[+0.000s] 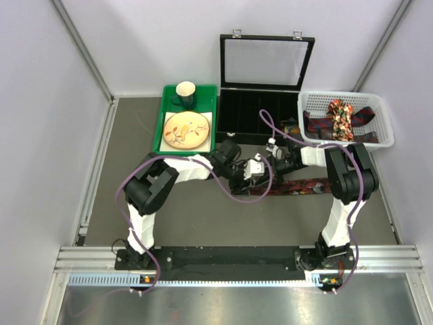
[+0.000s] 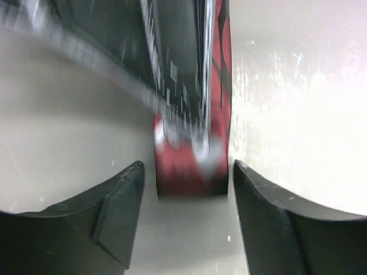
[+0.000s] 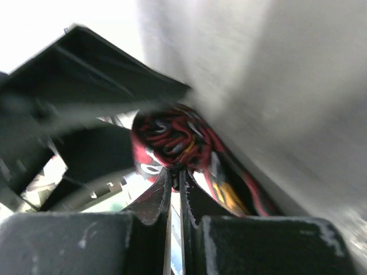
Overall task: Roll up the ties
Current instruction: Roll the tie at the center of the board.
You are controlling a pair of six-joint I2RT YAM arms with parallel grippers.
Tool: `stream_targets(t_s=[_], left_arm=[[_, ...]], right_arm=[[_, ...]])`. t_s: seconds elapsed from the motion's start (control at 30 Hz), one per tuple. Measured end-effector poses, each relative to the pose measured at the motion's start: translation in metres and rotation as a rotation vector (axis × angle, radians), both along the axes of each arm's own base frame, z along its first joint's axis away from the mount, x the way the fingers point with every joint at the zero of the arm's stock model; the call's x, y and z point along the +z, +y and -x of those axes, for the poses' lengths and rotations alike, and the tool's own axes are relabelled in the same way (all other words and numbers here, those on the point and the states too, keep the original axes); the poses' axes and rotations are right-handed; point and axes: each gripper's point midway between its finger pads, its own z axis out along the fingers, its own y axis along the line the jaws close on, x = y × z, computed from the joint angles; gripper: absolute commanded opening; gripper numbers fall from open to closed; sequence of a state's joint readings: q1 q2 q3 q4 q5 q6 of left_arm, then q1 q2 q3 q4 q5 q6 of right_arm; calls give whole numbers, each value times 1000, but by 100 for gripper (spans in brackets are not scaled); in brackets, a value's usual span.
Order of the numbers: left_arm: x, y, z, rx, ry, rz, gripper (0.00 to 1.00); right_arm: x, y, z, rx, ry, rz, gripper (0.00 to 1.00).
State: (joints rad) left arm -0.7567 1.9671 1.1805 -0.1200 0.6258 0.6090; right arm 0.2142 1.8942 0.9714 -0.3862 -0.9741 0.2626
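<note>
Currently dark red patterned fabric necktie (image 1: 298, 187) lies flat on table (image 1: 203, 217), one end rolled. Right pincer (image 3: 175, 175) pinches that roll (image 3: 172, 140); left pincer (image 2: 188, 166) wide, straddling the strip. Risk: pinch slips, roll springs loose.

I am working in a robot lab's test cell. Plain pale panel walls (image 1: 40, 135) on slim aluminium corner posts (image 1: 81, 47) are boxing in my flat grey tabletop (image 1: 203, 217) at nine, twelve and three o'clock. A ribbed aluminium rail (image 1: 81, 261) is running along six o'clock beside a long black base plate (image 1: 230, 258).
</note>
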Motion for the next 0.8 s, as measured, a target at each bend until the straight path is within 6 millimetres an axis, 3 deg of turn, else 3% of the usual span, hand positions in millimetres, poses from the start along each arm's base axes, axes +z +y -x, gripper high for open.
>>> stream_targets(t_s=[0.13,0.3,0.53,0.63,0.8], left_arm=[[2,15,-3,6,45,85,76],[6,15,-5,31,92,184,78],[8,-21,5,14,122,325,79],[8,-34,7,13,127,365,68],[5,-45,5,19,134,397,24]], right_arm=[[-7,-12,1,-20,17,49,0],[-18,-24,2,-37,30,129,0],[-19,-27,2,-38,38,161,0],[-19,-27,2,-38,40,168,0],[-19,-27,2,-32,36,166,0]])
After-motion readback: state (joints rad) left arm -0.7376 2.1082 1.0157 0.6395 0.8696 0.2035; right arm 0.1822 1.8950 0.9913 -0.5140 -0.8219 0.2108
